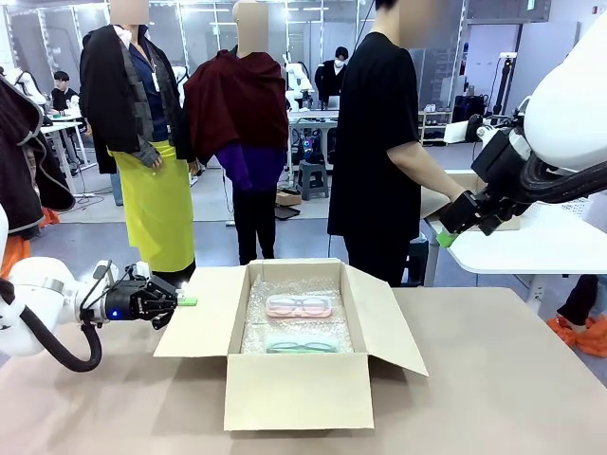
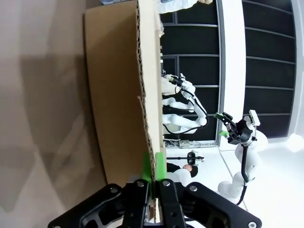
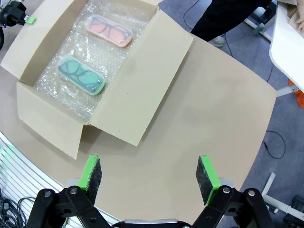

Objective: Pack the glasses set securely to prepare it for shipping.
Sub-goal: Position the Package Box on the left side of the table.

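Observation:
An open cardboard box (image 1: 294, 391) stands mid-table, lined with bubble wrap (image 1: 258, 334). On the wrap lie the glasses set's two clear cases: the pink one (image 1: 299, 305) farther back and the teal-green one (image 1: 301, 346) nearer me. From above they show as the pink case (image 3: 108, 30) and the teal-green case (image 3: 81, 75). My left gripper (image 1: 182, 300) is shut on the edge of the box's left flap (image 1: 201, 318). In the left wrist view, that gripper (image 2: 154, 173) pinches the corrugated flap (image 2: 118, 95). My right gripper (image 1: 446, 237) hangs open high at the right, above the table; its pads (image 3: 207, 173) hold nothing.
A person in black stands at the far side with a hand (image 1: 457, 196) near my right gripper, over a white side table (image 1: 541, 246). The box's right flap (image 1: 394, 318) lies spread outward. Brown tabletop (image 3: 218, 99) stretches to the right of the box.

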Robot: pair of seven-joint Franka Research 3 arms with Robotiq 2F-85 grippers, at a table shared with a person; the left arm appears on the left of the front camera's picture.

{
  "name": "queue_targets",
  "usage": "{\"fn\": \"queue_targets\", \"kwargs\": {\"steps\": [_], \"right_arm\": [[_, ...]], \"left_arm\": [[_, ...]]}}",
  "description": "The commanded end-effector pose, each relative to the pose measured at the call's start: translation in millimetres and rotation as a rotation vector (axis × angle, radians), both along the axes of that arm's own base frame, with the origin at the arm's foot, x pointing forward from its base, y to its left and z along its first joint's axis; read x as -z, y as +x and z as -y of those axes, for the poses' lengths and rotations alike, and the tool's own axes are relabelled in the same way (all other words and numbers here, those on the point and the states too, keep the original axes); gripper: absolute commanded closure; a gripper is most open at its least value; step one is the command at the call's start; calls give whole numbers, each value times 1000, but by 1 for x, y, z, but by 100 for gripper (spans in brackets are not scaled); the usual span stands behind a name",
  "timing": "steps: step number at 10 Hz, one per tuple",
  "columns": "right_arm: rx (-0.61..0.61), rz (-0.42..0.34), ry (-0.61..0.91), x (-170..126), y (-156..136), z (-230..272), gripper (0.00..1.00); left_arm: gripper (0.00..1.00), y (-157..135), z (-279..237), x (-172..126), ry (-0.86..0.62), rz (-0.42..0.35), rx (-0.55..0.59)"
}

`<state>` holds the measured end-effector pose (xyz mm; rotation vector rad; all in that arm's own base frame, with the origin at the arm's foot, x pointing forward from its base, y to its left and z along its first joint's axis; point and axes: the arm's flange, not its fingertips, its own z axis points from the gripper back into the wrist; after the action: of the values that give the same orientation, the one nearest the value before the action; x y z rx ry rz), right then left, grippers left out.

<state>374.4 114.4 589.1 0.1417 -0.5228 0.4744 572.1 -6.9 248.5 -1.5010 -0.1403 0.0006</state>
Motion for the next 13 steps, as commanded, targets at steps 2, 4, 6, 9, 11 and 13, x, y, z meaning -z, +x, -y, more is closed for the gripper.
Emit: {"fn": "queue_targets", "kwargs": {"steps": [2,4,6,9,11,13], "right_arm": [[9,-1,-12,-1,0,-2,0],[9,-1,-12,-1,0,-2,0],[9,-1,-12,-1,0,-2,0],[9,-1,-12,-1,0,-2,0],[9,-1,-12,-1,0,-2,0],[9,-1,-12,-1,0,-2,0]], "left_arm": [[100,-13,2,-8,-65,27,12],[100,-10,-1,-9,-38,44,26],[100,-2,2,-3,-24,11,17],[100,-2,2,-3,-24,11,17],[100,-2,2,-3,-24,11,17],[100,-2,2,-3,-24,11,17]]}}
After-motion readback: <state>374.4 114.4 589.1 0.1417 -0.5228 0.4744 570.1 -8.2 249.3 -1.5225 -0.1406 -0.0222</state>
